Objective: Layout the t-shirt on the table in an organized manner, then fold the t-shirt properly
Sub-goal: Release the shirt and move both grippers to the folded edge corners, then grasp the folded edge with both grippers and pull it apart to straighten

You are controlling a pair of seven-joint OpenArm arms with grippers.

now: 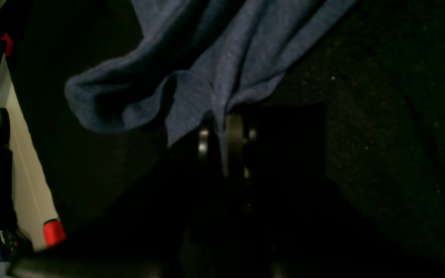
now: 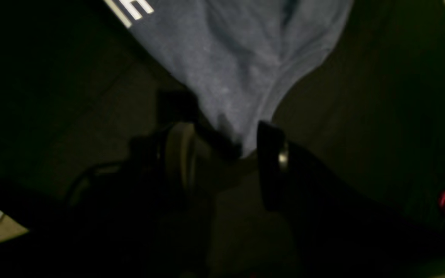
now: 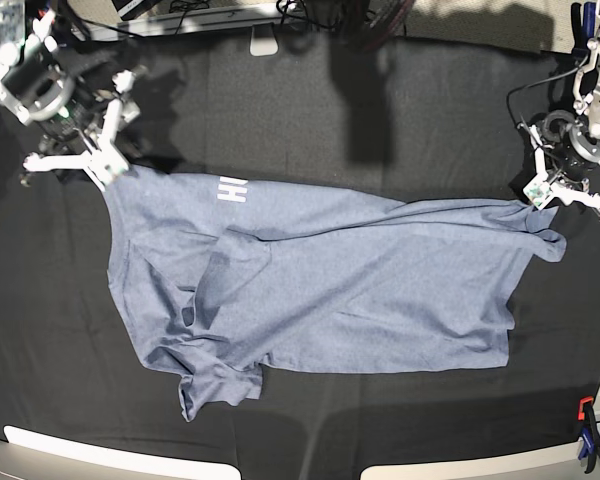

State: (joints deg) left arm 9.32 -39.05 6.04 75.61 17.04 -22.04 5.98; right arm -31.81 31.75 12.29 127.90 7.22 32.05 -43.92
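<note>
The t-shirt (image 3: 330, 290) lies spread but wrinkled across the table (image 3: 380, 130), with part of its white lettering showing near the far left corner and a sleeve folded over at the front left. My left gripper (image 3: 536, 195) is at the shirt's far right corner. In the left wrist view its fingers (image 1: 235, 135) stand close together, shut on a fold of the t-shirt (image 1: 214, 58). My right gripper (image 3: 108, 170) is at the far left corner. In the right wrist view it (image 2: 224, 162) is open, with the tip of the t-shirt (image 2: 238, 58) reaching between its fingers.
A dark blue clamp grips the table's edge beside the left arm. Another clamp (image 3: 586, 430) sits at the front right corner. A white stand foot (image 3: 263, 40) and cables lie along the far edge. Black cloth surrounds the shirt.
</note>
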